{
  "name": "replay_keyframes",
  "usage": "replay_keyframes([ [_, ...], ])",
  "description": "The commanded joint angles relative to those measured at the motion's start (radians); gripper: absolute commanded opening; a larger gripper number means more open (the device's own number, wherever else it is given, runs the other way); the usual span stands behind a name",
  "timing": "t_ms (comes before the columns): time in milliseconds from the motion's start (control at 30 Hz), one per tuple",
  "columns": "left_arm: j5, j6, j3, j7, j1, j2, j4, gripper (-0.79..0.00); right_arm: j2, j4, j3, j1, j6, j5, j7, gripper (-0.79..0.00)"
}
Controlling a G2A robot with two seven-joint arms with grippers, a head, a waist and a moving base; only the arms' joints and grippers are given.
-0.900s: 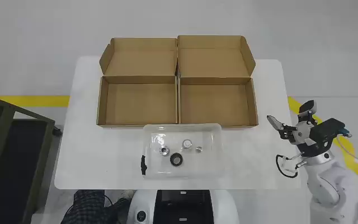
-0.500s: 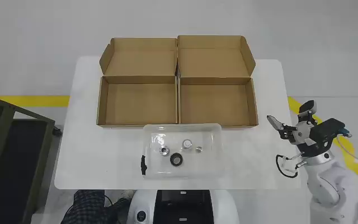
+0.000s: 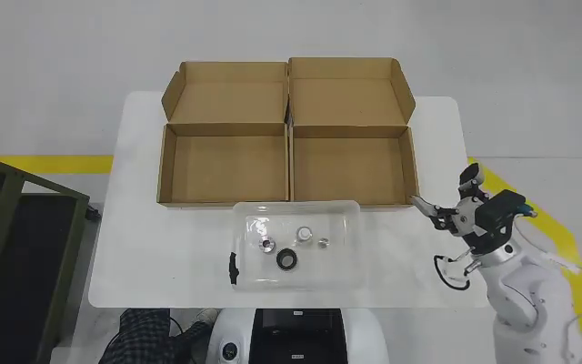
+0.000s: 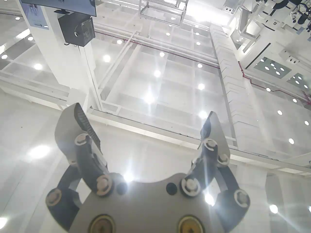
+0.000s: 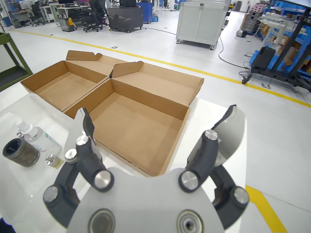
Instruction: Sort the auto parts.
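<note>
1. Auto parts: 4 small pieces loose near the middle of a clear tray, namely a black cylindrical bearing, a silver ring piece, a small clear bottle and a small silver knob.
2. Black piece: at the tray's left wall; inside or outside cannot be told.
3. Clear tray: on the white bench, near its front edge, just in front of 2 cardboard boxes.
4. Left box and right box: side by side, inner walls touching, lids folded back.
5. Right hand: over the bench's right edge, beside the right box's near corner, well apart from the tray; fingers spread wide, pinching nothing.
6. Left hand: aimed up at the ceiling; fingers spread, nothing between them.
</note>
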State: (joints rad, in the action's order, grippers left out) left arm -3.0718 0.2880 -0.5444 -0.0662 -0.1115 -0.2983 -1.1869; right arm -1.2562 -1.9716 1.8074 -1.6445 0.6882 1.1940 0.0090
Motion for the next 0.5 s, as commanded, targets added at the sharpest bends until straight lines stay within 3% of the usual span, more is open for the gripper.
replay_keyframes([
  [0, 0.0, 0.0, 0.0, 0.0, 0.0, 0.0, 0.0, 0.0, 0.003, 0.002, -0.025, 0.011, 0.024, 0.014, 0.015, 0.0],
  [467, 0.0, 0.0, 0.0, 0.0, 0.0, 0.0, 0.0, 0.0, 0.015, -0.004, -0.222, 0.09, 0.148, 0.06, 0.095, 0.0],
])
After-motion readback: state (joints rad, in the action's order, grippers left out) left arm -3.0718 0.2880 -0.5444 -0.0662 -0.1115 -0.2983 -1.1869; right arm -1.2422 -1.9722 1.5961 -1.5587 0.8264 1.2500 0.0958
